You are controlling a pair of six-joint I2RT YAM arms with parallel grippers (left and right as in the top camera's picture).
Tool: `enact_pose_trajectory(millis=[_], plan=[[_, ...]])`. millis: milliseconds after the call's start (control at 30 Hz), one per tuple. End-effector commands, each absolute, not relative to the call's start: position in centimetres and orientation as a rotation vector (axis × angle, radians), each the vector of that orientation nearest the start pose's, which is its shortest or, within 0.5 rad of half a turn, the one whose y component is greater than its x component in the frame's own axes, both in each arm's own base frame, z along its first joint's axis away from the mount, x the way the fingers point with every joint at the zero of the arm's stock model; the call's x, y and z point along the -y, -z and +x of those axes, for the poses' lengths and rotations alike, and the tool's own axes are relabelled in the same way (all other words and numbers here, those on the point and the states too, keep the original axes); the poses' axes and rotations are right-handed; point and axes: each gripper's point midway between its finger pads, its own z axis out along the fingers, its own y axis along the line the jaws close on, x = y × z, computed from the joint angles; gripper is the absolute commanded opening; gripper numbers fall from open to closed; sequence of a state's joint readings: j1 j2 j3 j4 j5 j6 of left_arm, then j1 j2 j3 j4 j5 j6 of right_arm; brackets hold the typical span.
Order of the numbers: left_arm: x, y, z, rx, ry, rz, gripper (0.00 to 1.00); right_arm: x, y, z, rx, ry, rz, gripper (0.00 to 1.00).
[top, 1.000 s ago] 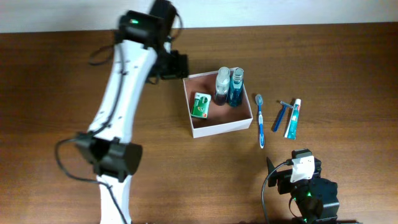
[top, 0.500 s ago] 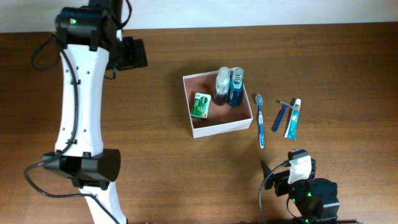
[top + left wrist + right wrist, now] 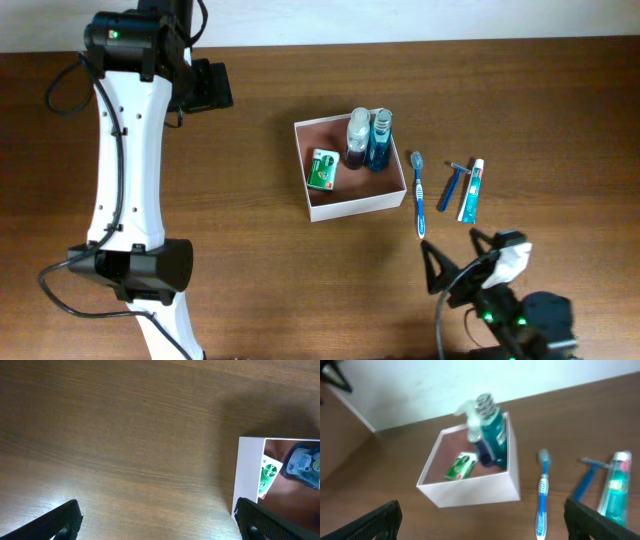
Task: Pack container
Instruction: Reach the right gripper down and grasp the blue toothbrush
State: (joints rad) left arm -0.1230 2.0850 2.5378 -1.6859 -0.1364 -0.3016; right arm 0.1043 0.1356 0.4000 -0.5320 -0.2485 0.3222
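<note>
The container [image 3: 356, 205], a shallow white box with a pinkish-tan inside, stands mid-table. It holds a green packet [image 3: 322, 168], a clear spray bottle [image 3: 358, 137] and a blue bottle [image 3: 379, 141]. A blue toothbrush [image 3: 418, 193], a blue razor [image 3: 453, 184] and a toothpaste tube [image 3: 471, 189] lie on the table to its right. My left gripper [image 3: 213, 85] is open and empty, well left of the container [image 3: 248, 470]. My right gripper [image 3: 455, 256] is open and empty, in front of the toothbrush [image 3: 542, 495] and the container [image 3: 470, 491].
The left arm's white links run down the left side of the table [image 3: 130, 170]. Bare brown wood table [image 3: 260, 270] surrounds the container. A pale wall [image 3: 420, 385] lies beyond the table's far edge.
My left arm has swung away from the container's back left corner to the far left. My right gripper has shifted to the right and towards the toothbrush.
</note>
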Motion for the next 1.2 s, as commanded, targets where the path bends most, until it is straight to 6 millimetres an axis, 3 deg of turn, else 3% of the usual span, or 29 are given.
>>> enact_pose_trajectory(millis=[0,133,267,400,433,467,600,767,933,1067,1167], plan=[[2.6,-28.5,42.2,-2.737,-0.1,-0.264,0.99,-3.3,-23.6,21.3,-1.929,-0.357,0.185,0.99],[2.6,-28.5,42.2,-2.737,-0.1,-0.264,0.99,-1.7,-23.9,22.6,-2.163,-0.158,0.169,0.99],[2.6,-28.5,42.2,-2.737,-0.1,-0.264,0.99,-2.5,-24.2,25.1,-2.374,-0.159,0.161,0.99],[2.6,-28.5,42.2,-2.737,-0.1,-0.264,0.99,-3.7,-21.7,28.2,-2.549,-0.195,0.152,0.99],[2.6,-28.5,42.2,-2.737,-0.1,-0.264,0.99,-3.8,-20.8,29.0,-2.578,-0.196,0.167,0.95],[2.6,-28.5,42.2,-2.737,-0.1,-0.264,0.99,-3.9,-19.5,30.1,-2.611,-0.193,0.173,0.75],[2.6,-28.5,42.2,-2.737,-0.1,-0.264,0.99,-3.8,-14.7,33.1,-2.716,-0.157,0.234,0.33],[2.6,-28.5,42.2,-2.737,-0.1,-0.264,0.99,-5.8,-9.8,35.8,-2.791,-0.29,0.265,0.07],[2.5,-28.5,42.2,-2.737,-0.101,-0.264,0.99,-9.5,-7.6,37.5,-2.792,-0.562,0.204,0.04],[2.5,-28.5,42.2,-2.737,-0.101,-0.264,1.0,-11.8,-7.7,38.3,-2.75,-0.687,0.112,0.04],[2.6,-28.5,42.2,-2.737,-0.1,-0.264,1.0,-12.0,-8.0,38.4,-2.736,-0.678,0.057,0.04]])
